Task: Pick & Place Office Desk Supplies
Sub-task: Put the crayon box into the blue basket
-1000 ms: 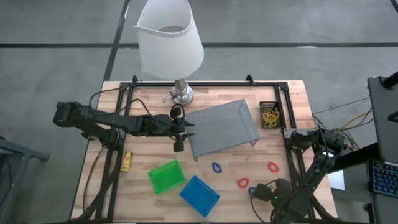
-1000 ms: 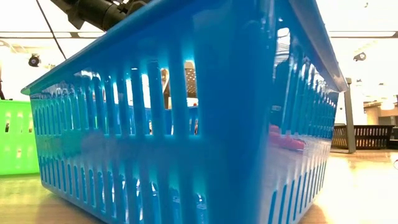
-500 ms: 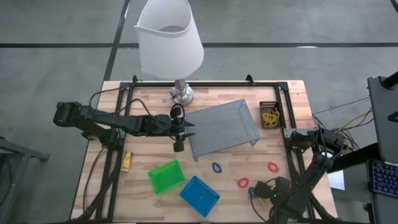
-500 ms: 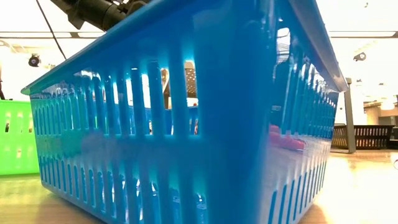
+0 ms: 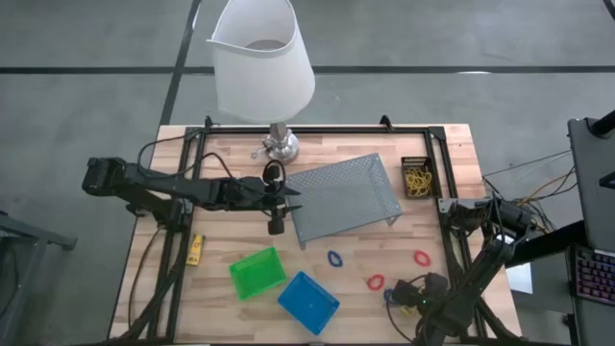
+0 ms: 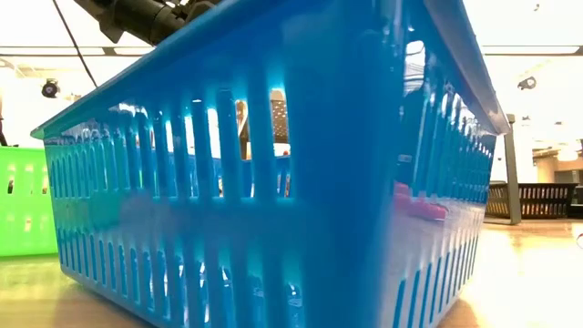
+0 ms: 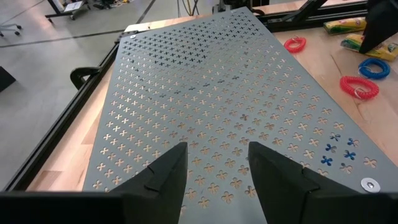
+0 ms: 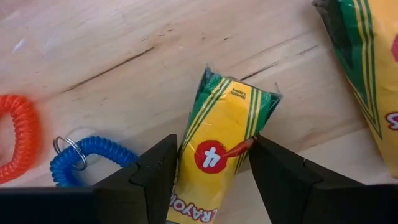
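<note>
Crayon pack [image 8: 217,155]: lay between the right gripper's [image 8: 211,171] parted fingers, long axis toward one o'clock.

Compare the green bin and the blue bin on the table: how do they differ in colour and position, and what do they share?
The green bin is bright green and lies nearer the table's left side; the blue bin is blue and sits closer to the front edge, to the green bin's right. The blue bin fills the low view; the green bin shows only at its edge. Both are small, open-topped and look empty from above.
</note>
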You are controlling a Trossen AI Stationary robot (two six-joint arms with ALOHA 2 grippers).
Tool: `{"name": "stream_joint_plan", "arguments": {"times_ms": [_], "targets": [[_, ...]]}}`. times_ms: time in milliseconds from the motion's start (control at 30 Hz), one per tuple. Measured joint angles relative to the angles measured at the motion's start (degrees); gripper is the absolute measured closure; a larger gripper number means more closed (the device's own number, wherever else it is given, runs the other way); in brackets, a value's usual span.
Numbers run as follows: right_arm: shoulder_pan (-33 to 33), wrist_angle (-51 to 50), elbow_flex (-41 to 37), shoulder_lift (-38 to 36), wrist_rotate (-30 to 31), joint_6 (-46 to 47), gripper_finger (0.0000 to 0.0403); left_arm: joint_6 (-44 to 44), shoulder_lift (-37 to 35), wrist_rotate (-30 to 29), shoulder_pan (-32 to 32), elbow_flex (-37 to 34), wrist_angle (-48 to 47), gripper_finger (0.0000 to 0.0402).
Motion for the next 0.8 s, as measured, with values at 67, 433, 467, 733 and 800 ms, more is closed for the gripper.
{"name": "stream_joint_plan", "arguments": {"times_ms": [67,433,467,733,800], "targets": [[0.00,0.00,0.09,0.03,-0.02,-0.45,0.0227,-0.01,0.00,-0.02,-0.01,0.00,0.00,0.0227],[0.00,0.31,0.15,0.03,0.34,-1.85,0.0309,0.00,0.00,-0.01,-0.01,0.00,0.00,0.0227],[0.00,0.31,0.15,0.03,0.32,-1.87,0.0312,-0.01,0.00,-0.02,-0.01,0.00,0.00,0.0227],[0.00,-0.39,0.46,0.01,0.26,-2.44,0.0318,-0.01,0.00,-0.01,-0.01,0.00,0.00,0.0227],[-0.02,-2.06,1.23,0.03,0.05,-2.48,0.0314,-0.02,0.00,0.00,-0.02,0.02,0.00,0.0227]]}}
